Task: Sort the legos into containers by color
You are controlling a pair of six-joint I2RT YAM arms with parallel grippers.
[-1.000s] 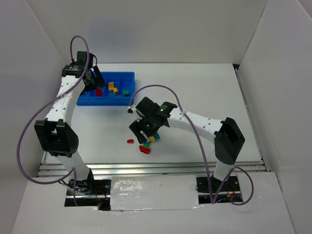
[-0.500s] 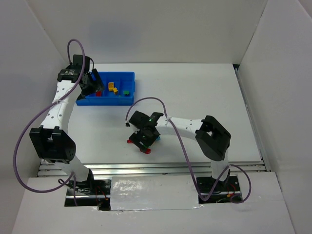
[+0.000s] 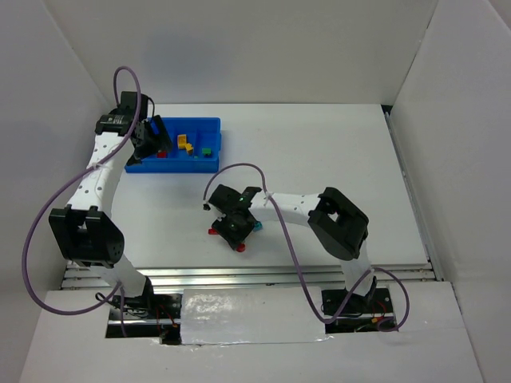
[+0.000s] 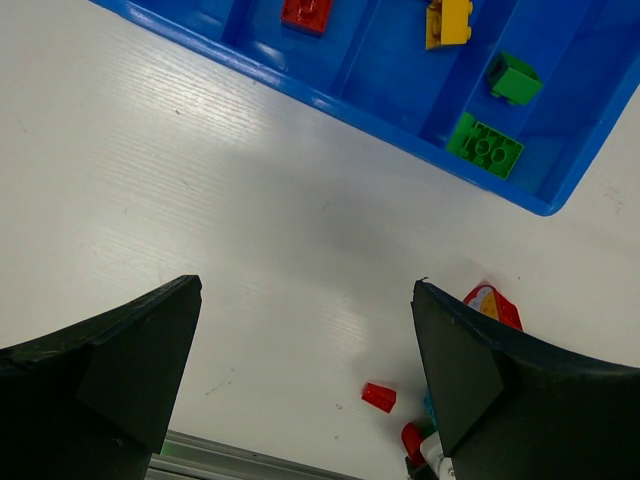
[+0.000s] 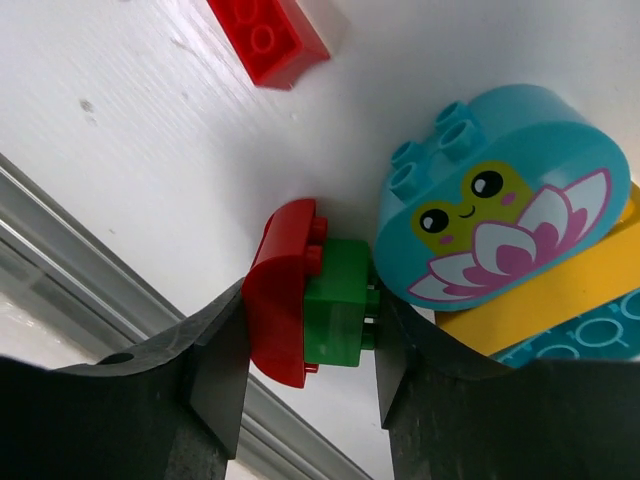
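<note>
Red-green lego point(image 5: 335, 300) clamped in right tool point(image 5: 312, 335); left tool point(image 4: 305, 300) wide apart above table point(image 4: 150, 200).

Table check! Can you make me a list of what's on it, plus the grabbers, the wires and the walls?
Surface: white table.
Job's things: blue tray holds a red brick, two yellow bricks and green bricks, each colour in its own compartment; a cyan frog brick and a loose red brick lie on the table.
Clutter: nothing seen.
Grippers: left gripper open and empty near the tray; right gripper shut on a red-and-green pair.
Cables: a purple cable loops off each arm.
Surroundings: white walls on three sides.
</note>
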